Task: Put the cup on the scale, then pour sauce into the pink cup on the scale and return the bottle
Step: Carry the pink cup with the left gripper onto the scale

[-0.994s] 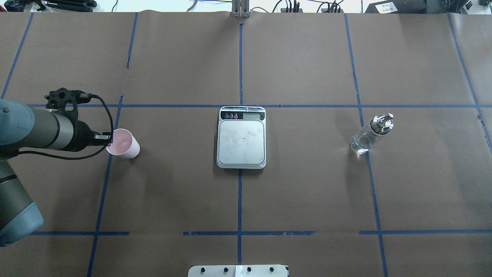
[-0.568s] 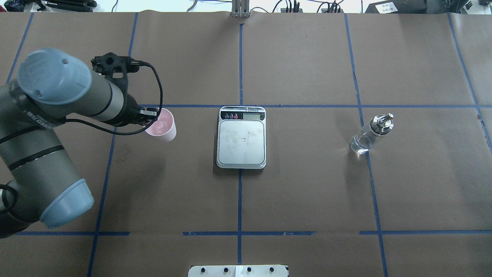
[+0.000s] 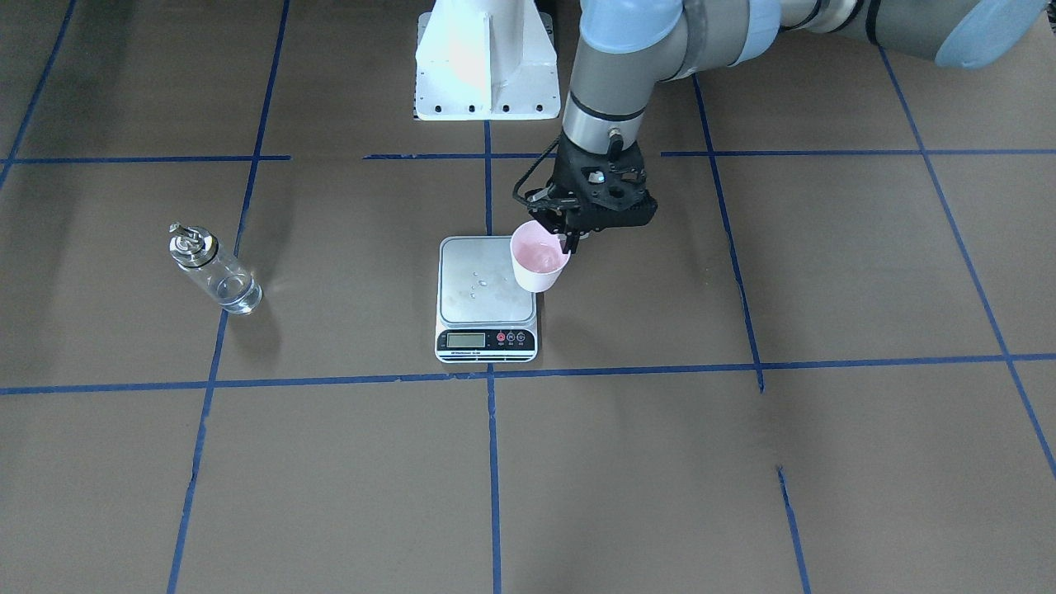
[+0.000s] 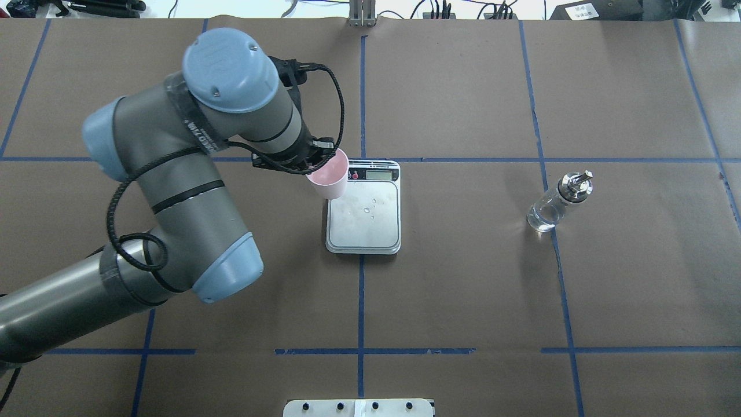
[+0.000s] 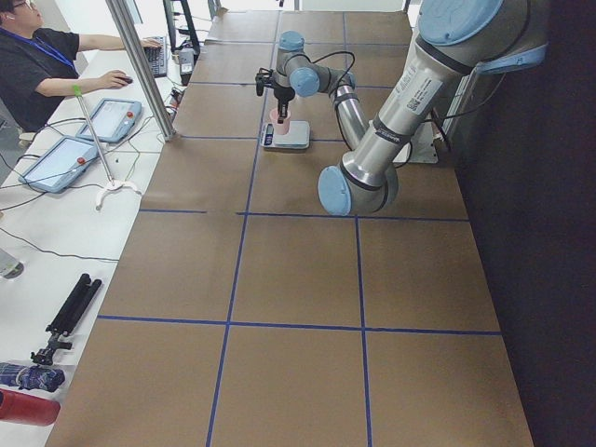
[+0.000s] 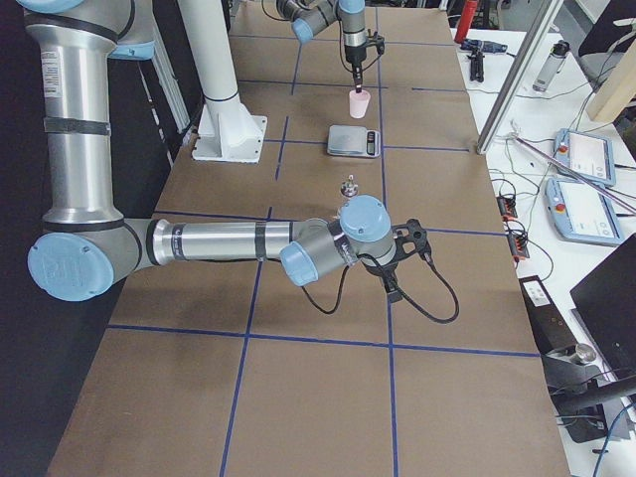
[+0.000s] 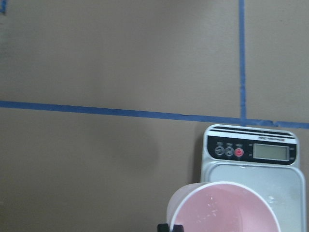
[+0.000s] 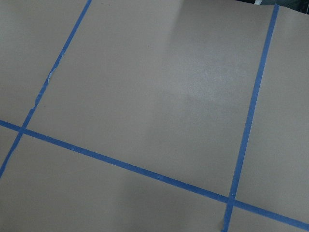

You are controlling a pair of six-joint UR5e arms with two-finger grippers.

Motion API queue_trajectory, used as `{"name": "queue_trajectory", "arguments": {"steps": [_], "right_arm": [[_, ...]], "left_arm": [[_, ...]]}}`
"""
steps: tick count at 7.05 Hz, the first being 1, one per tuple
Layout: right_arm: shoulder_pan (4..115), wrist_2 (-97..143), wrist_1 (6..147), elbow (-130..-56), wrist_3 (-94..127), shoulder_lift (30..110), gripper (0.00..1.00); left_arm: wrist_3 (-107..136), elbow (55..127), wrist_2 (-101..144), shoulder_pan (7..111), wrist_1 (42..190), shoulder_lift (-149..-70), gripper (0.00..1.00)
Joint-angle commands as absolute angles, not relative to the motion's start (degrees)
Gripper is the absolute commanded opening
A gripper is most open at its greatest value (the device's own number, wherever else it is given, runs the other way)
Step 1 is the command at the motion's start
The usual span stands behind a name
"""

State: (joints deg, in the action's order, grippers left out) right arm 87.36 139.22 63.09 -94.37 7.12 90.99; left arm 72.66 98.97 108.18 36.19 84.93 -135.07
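The left gripper (image 3: 568,240) clamps the cup (image 3: 539,264) by the scale (image 3: 483,290) (seemingly just over its edge); released here, it could topple.

A pale pink tapered paper cup (image 3: 540,262) hangs upright over one edge of a flat silver-topped kitchen scale (image 3: 483,301). A small clear glass bottle (image 3: 216,274), silver-capped, stands well apart.

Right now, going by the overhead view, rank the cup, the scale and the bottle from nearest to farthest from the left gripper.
1. The cup, held at its rim in the left gripper.
2. The scale, mid-table, just right of the gripper.
3. The bottle, far off on the table's right side.
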Motion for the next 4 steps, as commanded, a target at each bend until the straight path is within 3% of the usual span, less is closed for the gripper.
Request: {"name": "queue_trajectory", "arguments": {"steps": [1, 4], "right_arm": [[87.4, 139.2, 63.0, -94.5, 7.1, 91.2, 1.00], [87.5, 139.2, 63.0, -94.6, 7.1, 91.3, 1.00]], "left_arm": [[73.6, 93.5, 107.9, 34.0, 88.7, -138.3, 0.00], [73.4, 92.9, 105.9, 32.1, 89.0, -138.2, 0.00]]}}
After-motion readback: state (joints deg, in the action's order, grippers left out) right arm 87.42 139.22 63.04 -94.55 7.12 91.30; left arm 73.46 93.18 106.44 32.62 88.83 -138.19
